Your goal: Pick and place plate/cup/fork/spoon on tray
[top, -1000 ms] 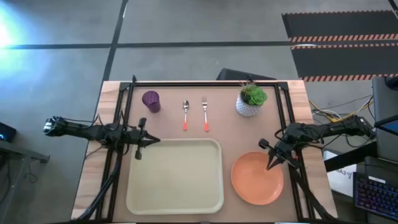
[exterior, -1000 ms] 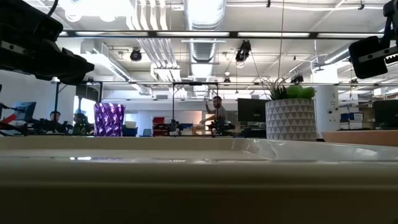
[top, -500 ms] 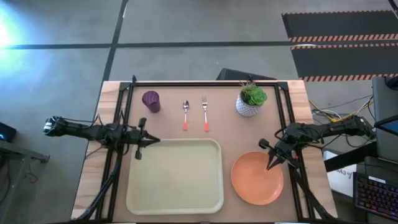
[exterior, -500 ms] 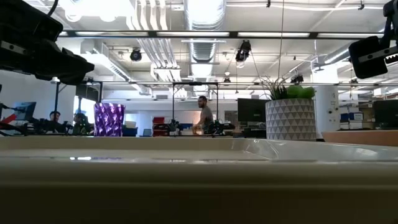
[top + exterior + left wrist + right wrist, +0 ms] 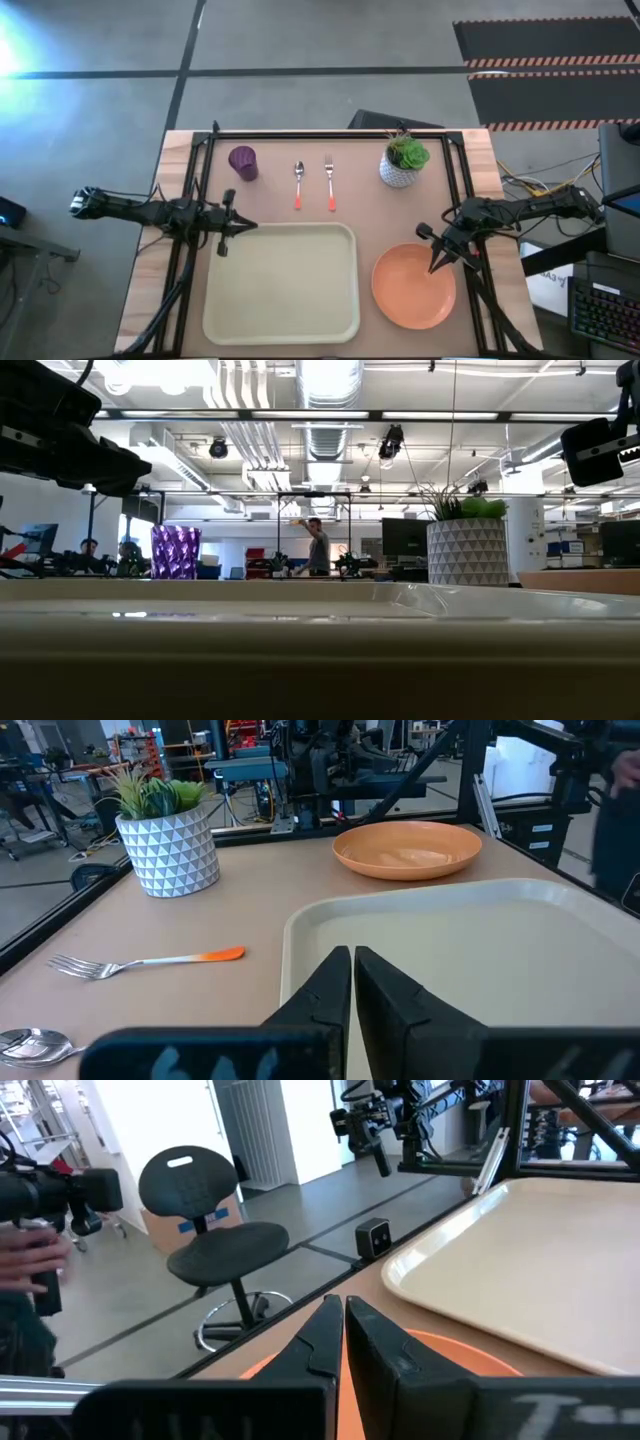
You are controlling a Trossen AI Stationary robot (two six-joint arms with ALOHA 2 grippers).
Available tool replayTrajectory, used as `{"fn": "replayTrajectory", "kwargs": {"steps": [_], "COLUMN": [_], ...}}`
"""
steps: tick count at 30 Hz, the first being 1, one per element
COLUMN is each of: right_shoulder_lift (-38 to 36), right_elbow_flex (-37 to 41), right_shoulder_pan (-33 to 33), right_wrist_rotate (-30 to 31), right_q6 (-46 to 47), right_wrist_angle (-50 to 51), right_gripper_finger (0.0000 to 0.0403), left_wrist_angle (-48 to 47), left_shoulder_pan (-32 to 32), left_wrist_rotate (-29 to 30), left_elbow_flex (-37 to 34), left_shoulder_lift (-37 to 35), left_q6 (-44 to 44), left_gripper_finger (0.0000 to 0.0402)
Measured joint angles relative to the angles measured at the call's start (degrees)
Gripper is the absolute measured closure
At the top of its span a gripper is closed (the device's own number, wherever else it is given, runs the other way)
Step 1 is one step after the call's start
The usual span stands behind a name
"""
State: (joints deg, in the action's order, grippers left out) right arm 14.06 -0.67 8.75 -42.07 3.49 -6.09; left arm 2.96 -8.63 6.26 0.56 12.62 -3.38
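Worktop point(image 5: 360, 215): carried all items.
Tray point(image 5: 283, 283): bare, front centre.
Plate point(image 5: 414, 286): just right of tray, apart.
Plant pot point(image 5: 403, 162): behind plate.
Cup point(image 5: 242, 162): back left.
Spoon point(image 5: 298, 184), fork point(image 5: 329, 184): side by side between cup and pot, nothing across them.
Left end effector point(image 5: 246, 227): fingers together, empty, at tray's back-left corner.
Right end effector point(image 5: 433, 268): fingers together, empty, over plate's back edge.

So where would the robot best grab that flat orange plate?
Probably by its rim. The plate lies flat on the table, right of the tray, so only the raised edge offers a hold. The right gripper hangs over its far edge, jaws shut, and could come from above.
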Motion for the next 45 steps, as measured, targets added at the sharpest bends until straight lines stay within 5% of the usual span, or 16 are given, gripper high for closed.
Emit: {"fn": "replayTrajectory", "kwargs": {"steps": [7,14,19,32,45], "right_shoulder_lift": [0.00,-0.01,-0.02,-0.02,-0.02], "right_elbow_flex": [0.00,-0.01,0.00,0.00,0.00], "right_shoulder_pan": [-0.02,-0.01,-0.02,-0.04,-0.04], "right_wrist_rotate": [7.53,11.40,27.82,67.11,69.29], "right_q6": [0.58,14.60,27.17,26.32,26.55], "right_wrist_angle": [-0.26,-7.63,-18.29,-25.94,-28.98], "right_gripper_finger": [0.0394,0.0394,0.0394,0.0394,0.0394], "left_wrist_angle": [-0.02,-0.02,-0.01,1.20,23.41], "left_shoulder_pan": [-0.01,-0.01,-0.02,-0.01,-0.01], "left_wrist_rotate": [0.00,0.00,0.00,0.00,2.23], "left_elbow_flex": [0.01,0.01,0.01,0.01,0.01], "left_shoulder_lift": [0.00,0.00,0.00,0.00,-0.11], "left_q6": [-0.01,0.00,-0.01,-0.04,11.95], "left_gripper_finger": [0.0402,0.0402,0.0402,0.0402,0.0402]}}
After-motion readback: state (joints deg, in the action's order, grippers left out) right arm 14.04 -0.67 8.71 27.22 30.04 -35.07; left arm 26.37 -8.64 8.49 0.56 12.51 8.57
